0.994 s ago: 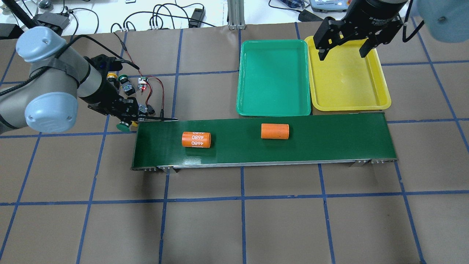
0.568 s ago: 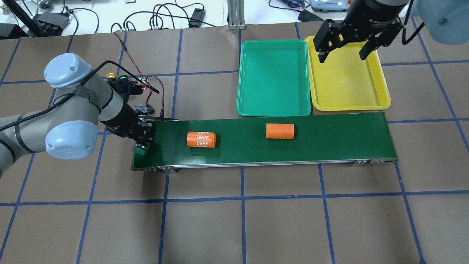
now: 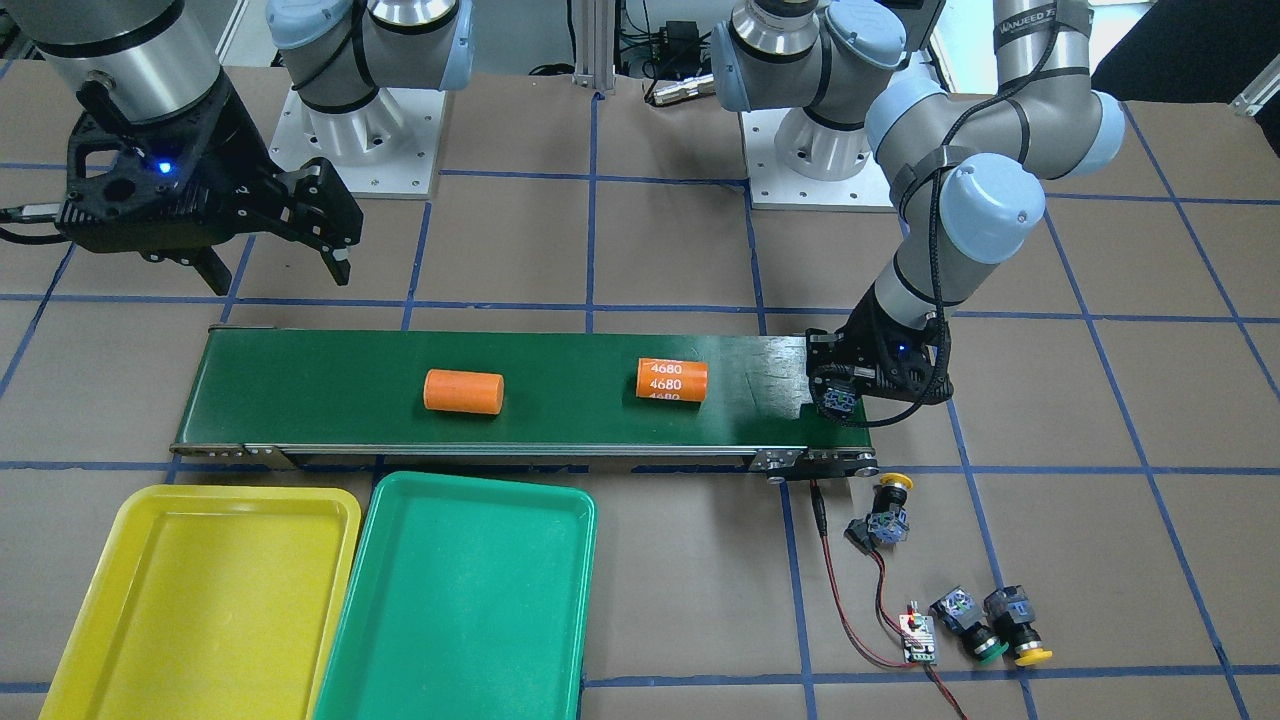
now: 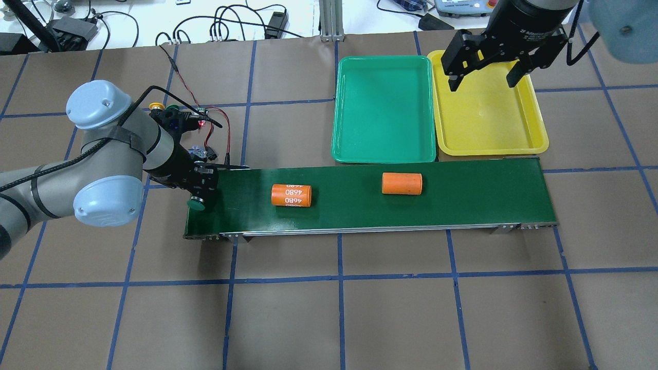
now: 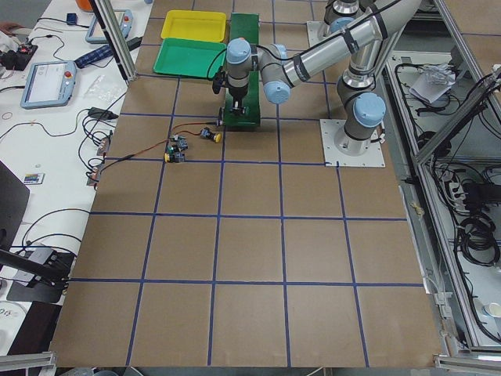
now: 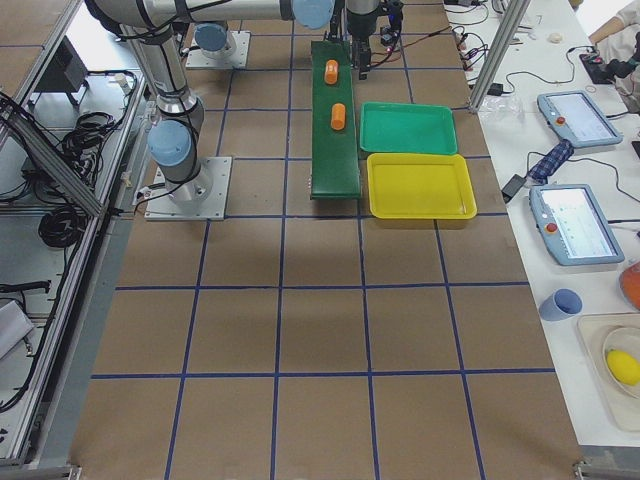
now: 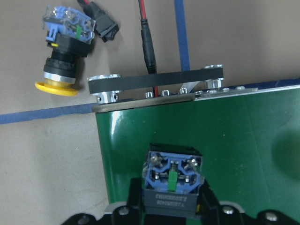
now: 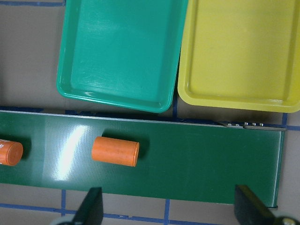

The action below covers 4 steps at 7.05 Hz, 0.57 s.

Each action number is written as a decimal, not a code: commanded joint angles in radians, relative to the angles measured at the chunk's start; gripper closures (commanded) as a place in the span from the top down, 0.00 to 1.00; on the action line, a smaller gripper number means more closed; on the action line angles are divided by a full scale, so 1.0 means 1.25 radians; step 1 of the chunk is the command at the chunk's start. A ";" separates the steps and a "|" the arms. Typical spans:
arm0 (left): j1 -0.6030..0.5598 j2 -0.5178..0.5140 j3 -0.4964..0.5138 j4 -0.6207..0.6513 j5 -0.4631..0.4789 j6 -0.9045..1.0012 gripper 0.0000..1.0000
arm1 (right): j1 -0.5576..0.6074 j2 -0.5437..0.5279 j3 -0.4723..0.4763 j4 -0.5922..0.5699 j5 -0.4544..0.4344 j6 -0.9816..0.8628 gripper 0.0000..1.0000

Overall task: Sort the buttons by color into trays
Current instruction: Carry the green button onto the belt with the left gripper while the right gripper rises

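My left gripper point(image 4: 202, 191) is shut on a green button point(image 4: 196, 204) and holds it over the left end of the conveyor belt point(image 4: 462, 200). The left wrist view shows the button's blue-black body point(image 7: 172, 180) between the fingers. Another green button point(image 3: 968, 625) and a yellow button point(image 3: 1020, 625) lie side by side on the table. A second yellow button point(image 3: 888, 505) lies near the belt's end and also shows in the left wrist view point(image 7: 65, 51). The green tray point(image 4: 383, 108) and the yellow tray point(image 4: 486, 110) hold nothing. My right gripper point(image 4: 482, 82) is open and empty high above the belt's right half.
Two orange cylinders point(image 4: 291, 195) point(image 4: 402, 183) lie on the belt. A small circuit board point(image 3: 918, 640) with red-black wires sits beside the loose buttons. The trays stand side by side just beyond the belt's right half.
My left gripper carried the green button from beside the belt's end to over the belt's left end. Both orange cylinders moved right along the belt. The right gripper barely moved.
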 commanded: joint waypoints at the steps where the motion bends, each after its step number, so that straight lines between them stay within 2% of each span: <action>1: -0.003 0.000 -0.002 -0.001 0.002 -0.043 1.00 | 0.000 -0.002 0.000 0.007 -0.001 0.000 1.00; 3: -0.008 0.024 0.027 -0.010 0.001 -0.078 1.00 | 0.000 -0.002 0.000 0.011 -0.003 0.001 1.00; 4: 0.010 0.027 0.076 -0.013 0.002 -0.060 1.00 | 0.000 -0.002 0.000 0.009 -0.001 0.000 1.00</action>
